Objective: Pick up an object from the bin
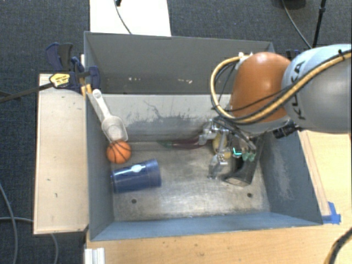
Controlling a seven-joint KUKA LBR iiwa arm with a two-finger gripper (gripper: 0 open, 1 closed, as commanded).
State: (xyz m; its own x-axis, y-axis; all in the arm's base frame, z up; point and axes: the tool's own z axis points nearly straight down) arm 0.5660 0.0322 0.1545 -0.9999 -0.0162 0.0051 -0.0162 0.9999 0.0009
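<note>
A: Well, list the contents of the bin [181,216], starting from the left.

B: Left wall: white scoop [108,121], leaning, bowl end down. Directly below the bowl: orange ball [119,152]. Just beside the ball, toward the front: blue cup [136,176], lying on its side. Centre, at the foot of the back wall: thin dark-red item [179,143], kind unclear.

A: And the tool?

B: Tool [224,166]: low over the right half of the floor, well apart from the cup. Its opening cannot be told, nor whether it grips anything. A dark boxy shape [246,175] lies just beside it; contact unclear.
</note>
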